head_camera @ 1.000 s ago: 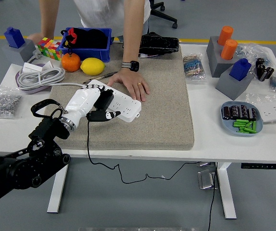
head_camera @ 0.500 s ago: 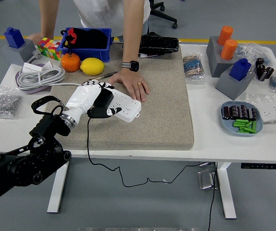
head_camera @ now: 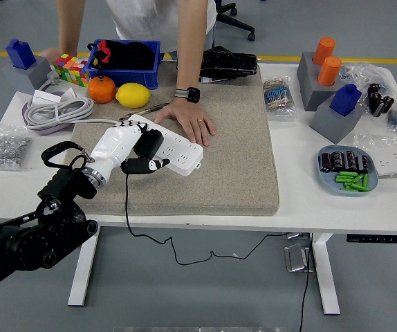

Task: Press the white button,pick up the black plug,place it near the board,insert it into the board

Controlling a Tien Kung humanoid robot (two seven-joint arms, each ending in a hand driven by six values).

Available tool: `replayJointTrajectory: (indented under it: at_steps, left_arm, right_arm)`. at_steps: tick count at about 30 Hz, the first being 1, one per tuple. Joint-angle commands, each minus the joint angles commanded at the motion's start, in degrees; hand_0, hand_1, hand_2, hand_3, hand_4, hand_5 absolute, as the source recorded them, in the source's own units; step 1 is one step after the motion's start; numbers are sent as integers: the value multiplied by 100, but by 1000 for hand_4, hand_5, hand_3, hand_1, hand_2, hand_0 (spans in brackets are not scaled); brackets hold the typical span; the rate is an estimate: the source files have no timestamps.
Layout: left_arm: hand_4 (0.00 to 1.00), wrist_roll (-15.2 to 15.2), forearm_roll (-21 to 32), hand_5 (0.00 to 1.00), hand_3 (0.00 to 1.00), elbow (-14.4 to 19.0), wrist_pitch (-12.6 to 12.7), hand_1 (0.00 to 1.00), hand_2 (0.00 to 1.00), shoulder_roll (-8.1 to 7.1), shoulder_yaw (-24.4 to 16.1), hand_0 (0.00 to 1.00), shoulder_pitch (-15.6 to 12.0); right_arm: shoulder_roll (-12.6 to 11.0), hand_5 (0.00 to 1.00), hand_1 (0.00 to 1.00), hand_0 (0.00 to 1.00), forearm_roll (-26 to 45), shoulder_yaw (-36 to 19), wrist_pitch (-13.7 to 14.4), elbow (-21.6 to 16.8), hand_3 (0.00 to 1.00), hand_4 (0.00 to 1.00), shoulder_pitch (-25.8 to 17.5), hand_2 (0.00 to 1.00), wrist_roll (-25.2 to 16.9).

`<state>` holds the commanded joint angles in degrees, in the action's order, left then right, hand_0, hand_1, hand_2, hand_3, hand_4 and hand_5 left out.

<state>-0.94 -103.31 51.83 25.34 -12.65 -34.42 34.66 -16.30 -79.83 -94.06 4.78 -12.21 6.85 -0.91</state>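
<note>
Left hand (head_camera: 133,149) pinching black plug (head_camera: 147,143) over white power strip (head_camera: 178,149) on beige mat (head_camera: 219,159), left half. Person's hand (head_camera: 193,122) pressing strip's far edge.

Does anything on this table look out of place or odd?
Nothing is spilled or broken. One oddity: the white power strip lies slanted on the beige mat, pinned by a person's hand, while the left hand holds the black plug over it.
</note>
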Motion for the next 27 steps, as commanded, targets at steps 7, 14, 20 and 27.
replayJointTrajectory:
  at_steps: [7,14,20,27]
  left_arm:
    - [898,-6,31,557,725,-160,-8,876,786,113,41,886,101]
    - [898,-10,66,558,725,-281,-16,875,786,177,61,888,150]
    - [896,-15,118,556,722,-368,-29,874,783,190,114,887,166]
    - [896,10,173,556,721,-431,-23,872,783,211,146,886,155]
  right_arm:
    - [-1,315,589,681,7,20,-1,-2,574,630,-4,585,3]
    - [-7,315,589,681,20,56,-2,-4,574,630,-9,584,3]
    - [-9,315,589,680,26,59,-1,-4,575,630,-7,584,3]
    - [-15,315,589,681,39,88,-2,-10,575,630,-6,584,2]
